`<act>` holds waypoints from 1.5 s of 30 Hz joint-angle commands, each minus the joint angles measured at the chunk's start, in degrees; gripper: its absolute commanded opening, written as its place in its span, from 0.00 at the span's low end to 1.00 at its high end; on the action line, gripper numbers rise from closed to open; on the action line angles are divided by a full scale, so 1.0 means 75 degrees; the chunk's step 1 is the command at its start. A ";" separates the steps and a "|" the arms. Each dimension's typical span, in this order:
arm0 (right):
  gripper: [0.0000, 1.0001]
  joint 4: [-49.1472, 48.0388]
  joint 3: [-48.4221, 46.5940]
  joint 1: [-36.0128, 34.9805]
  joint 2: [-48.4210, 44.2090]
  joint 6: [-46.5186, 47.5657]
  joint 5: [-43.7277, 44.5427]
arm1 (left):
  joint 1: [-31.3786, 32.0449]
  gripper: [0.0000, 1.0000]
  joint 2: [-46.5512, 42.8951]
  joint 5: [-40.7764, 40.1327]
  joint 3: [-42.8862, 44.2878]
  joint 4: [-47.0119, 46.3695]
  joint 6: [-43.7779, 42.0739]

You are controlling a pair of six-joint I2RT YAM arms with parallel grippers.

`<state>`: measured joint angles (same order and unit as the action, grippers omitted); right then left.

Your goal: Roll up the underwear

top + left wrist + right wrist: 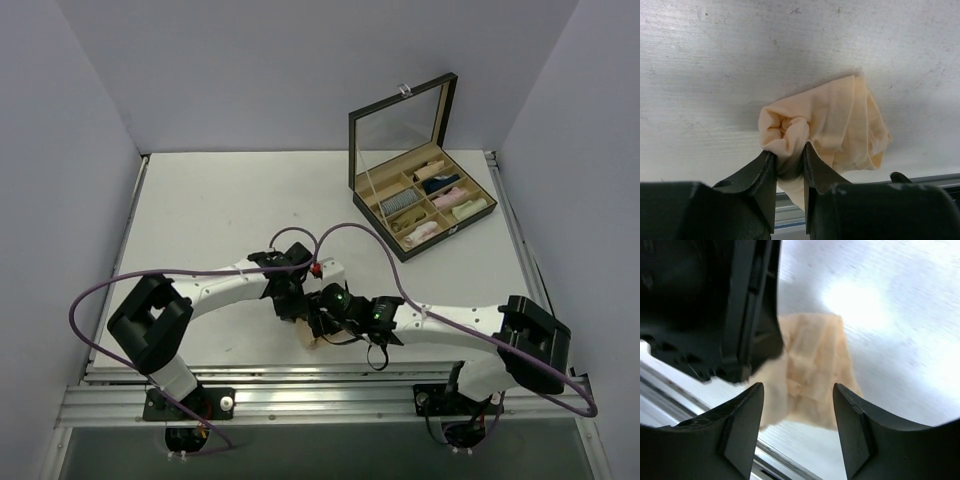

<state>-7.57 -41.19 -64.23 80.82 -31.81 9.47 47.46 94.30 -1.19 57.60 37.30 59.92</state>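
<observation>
The underwear, thin pale peach cloth, lay crumpled and partly rolled on the desk near its 6 o'clock edge. Its tight rolled knot at the 9 o'clock end sat pinched in the left pincer; loose folds fanned toward 3 o'clock.

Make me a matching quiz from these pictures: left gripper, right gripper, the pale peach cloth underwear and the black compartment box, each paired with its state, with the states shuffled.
Things
1. left gripper
2. right gripper
3. pale peach cloth underwear
4. black compartment box

States
A. lid standing open
B. open, holding nothing
C. crumpled into a bunch
D. shut on a fold of cloth

Pairs: 1-D, 2-B, 3-C, 4-A
</observation>
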 commanded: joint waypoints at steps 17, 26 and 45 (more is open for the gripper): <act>0.54 0.0939 -0.1398 -0.2229 0.1563 0.0948 0.3118 | 0.0199 0.04 0.0891 -0.0310 0.0183 0.1132 0.0120; 0.54 0.0857 -0.1586 -0.2663 0.2395 0.1207 0.3482 | 0.0199 0.04 0.1079 -0.0170 0.0300 0.1308 0.0190; 0.03 -0.0158 -0.0382 -0.2148 0.3101 -0.0328 0.2396 | -0.0981 0.36 -0.0324 0.0745 -0.0448 0.1602 0.0869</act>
<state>-6.26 -50.17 -84.18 101.43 -28.25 42.24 43.29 96.33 3.49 59.16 41.82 64.18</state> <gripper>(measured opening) 0.176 0.347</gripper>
